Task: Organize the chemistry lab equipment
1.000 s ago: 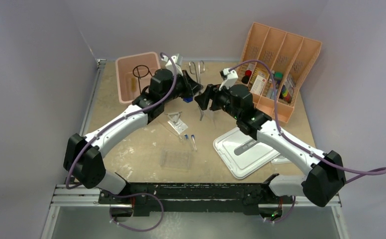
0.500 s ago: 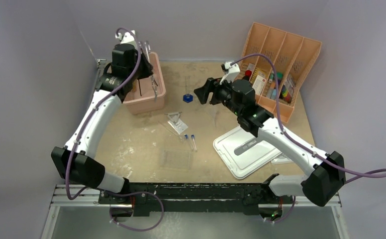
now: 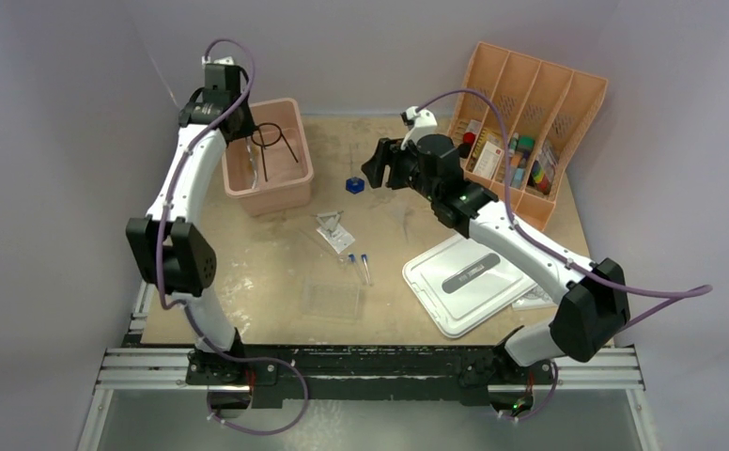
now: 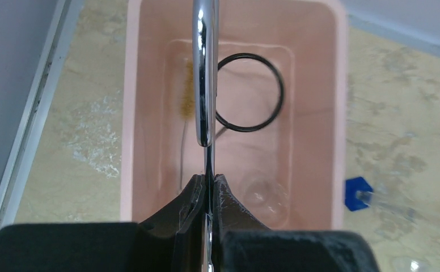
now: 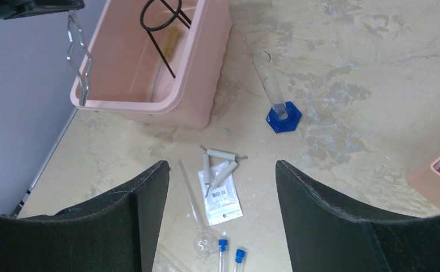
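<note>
Sorting looks partly done. The pink bin (image 3: pixel 281 195) at the back left already holds the ring (image 4: pixel 249 93) and some smaller pieces, and the divided rack (image 3: pixel 567 103) at the back right has items in its slots. The left end effector (image 4: pixel 208 182) is closed on the forceps (image 4: pixel 205 73), which hang above the bin, so that piece seems one release from being stowed. Left out on the worktop (image 3: pixel 248 272) are the blue-based cylinder (image 5: pixel 283 116), apparently upright, the wire triangle (image 5: pixel 220 164) on a small packet (image 5: pixel 224 203), two blue-capped tubes (image 3: pixel 359 263), the clear tray (image 3: pixel 333 299) and a white lid (image 3: pixel 464 287). The right end effector (image 3: pixel 376 169) is partly open and holds nothing, hovering just beside the cylinder. Room is tight on the left: the arm reaches close to the side wall, and from the right wrist the forceps seem close to the bin's rim, so a drop should clear that edge and the ring. The middle is open for the right arm, with the rack bounding its right side.
</note>
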Controlling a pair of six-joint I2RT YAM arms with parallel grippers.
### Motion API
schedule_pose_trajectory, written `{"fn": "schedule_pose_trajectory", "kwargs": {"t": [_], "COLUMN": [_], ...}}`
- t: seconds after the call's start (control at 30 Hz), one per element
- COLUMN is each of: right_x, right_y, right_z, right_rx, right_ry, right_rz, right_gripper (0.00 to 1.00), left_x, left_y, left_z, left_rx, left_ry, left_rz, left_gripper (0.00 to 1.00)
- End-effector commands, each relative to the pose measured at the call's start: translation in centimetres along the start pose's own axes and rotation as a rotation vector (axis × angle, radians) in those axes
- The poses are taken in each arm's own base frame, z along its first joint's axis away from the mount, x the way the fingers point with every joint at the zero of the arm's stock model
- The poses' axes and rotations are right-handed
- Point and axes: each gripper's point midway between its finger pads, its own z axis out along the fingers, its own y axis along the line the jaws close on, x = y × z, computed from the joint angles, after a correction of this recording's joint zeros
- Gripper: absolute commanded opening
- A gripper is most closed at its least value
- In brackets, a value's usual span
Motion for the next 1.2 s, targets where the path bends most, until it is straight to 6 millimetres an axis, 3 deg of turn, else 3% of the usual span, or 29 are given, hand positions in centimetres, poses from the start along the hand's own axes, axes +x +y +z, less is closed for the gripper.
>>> {"fn": "schedule_pose_trajectory", "kwargs": {"t": [0.0, 0.1, 0.43, 0.6, 1.17], "right_x": [-2.9, -2.8, -2.7, -2.7, -2.0], "right_y": [0.4, 0.2, -0.8, -1.1, -1.9], "right_z": [-0.6, -0.4, 0.0, 0.2, 1.0], "right_rx": [-0.01, -0.013, 0.007, 0.016, 0.033], "right_ry": [-0.057, -0.045, -0.032, -0.028, -0.006], "right_rz": [-0.014, -0.013, -0.014, -0.018, 0.001], "right_gripper": [0.7, 0.7, 0.7, 0.7, 0.7], "left_x": [-0.7, -0.1, 1.4, 1.0, 4.3], "left_y": [3.4, 4.4, 3.8, 3.0, 4.5], "left_z": [2.7, 4.8, 9.0, 10.2, 13.0], "left_rx": [-0.143, -0.17, -0.136, -0.11, -0.162], "left_ry": [0.022, 0.062, 0.135, 0.138, 0.198], "left_rz": [0.01, 0.009, 0.019, 0.022, 0.099], "left_gripper": [0.0, 0.0, 0.0, 0.0, 0.0]}}
